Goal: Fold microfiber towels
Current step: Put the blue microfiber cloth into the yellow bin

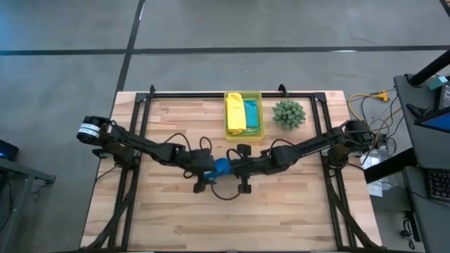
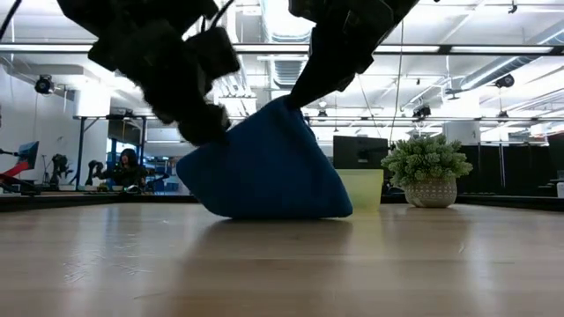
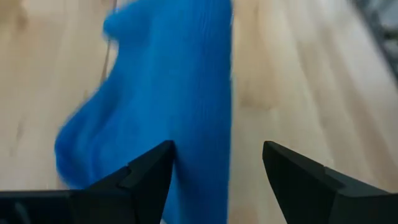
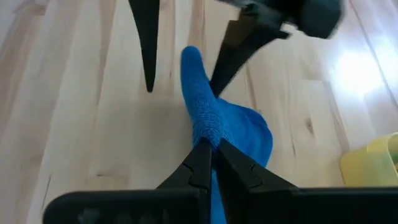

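Note:
A royal blue microfiber towel [image 2: 264, 167] stands like a tent at the middle of the table, its peak raised and its lower part [image 2: 273, 210] on the wood. My right gripper [image 4: 211, 146] comes in from the table's right and is shut on the towel. My left gripper [image 3: 217, 152] comes in from the left and is open. Its fingers [image 4: 148, 56] stand on either side of the towel's raised ridge [image 4: 191, 62]. A yellow and a teal towel [image 1: 242, 112] lie folded in the bin. My right gripper pinches a bunched fold of the blue towel [image 4: 205, 127] between its two fingers, at the towel's raised top. The fingers slant down from the table's right. The cloth hangs from them in a tent shape, with its lower edge on the table. Whether my left gripper touches the ridge that runs between its open fingers, I cannot tell.
A translucent yellow-green bin [image 1: 243, 133] stands at the far middle of the table. A small spiky green plant [image 1: 289, 114] in a pot stands to its right. Bare wood [image 1: 225, 218] lies toward the near edge. A black frame [image 1: 140, 126] runs along the table's sides.

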Motion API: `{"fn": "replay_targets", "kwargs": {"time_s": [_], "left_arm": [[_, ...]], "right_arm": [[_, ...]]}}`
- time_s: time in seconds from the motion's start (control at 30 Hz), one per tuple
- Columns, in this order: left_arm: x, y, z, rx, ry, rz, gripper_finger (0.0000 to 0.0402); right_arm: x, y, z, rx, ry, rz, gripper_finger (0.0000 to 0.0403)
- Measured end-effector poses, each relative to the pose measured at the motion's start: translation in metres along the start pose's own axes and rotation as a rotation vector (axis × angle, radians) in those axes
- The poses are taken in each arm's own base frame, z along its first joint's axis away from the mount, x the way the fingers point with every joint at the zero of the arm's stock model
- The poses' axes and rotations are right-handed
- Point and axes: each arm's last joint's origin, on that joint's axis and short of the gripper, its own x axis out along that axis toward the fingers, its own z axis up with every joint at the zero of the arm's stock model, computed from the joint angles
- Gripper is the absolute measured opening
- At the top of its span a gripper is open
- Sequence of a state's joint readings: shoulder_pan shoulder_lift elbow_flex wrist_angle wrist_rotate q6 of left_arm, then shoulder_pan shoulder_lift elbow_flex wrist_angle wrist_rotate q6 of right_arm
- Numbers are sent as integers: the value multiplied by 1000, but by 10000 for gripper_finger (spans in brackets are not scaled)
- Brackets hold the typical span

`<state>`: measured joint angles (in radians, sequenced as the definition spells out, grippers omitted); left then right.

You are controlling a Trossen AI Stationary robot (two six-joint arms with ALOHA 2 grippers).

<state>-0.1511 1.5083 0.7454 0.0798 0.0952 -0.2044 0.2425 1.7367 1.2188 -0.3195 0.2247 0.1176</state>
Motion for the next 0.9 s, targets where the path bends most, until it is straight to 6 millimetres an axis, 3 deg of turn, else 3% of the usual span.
{"fn": "replay_targets", "kwargs": {"time_s": [0.17, 0.27, 0.57, 0.9], "left_arm": [[6, 2, -12, -70, 103, 89, 229], [5, 3, -13, -72, 94, 146, 202], [-22, -2, 3, 13, 17, 155, 13], [-62, -9, 45, 198, 57, 217, 3]], "right_arm": [[-1, -1, 1, 9, -5, -1, 9], [-3, -1, 1, 10, -7, -1, 9], [-7, -3, 0, 6, 15, -6, 9], [-37, -27, 11, 62, -44, -45, 9]]}}
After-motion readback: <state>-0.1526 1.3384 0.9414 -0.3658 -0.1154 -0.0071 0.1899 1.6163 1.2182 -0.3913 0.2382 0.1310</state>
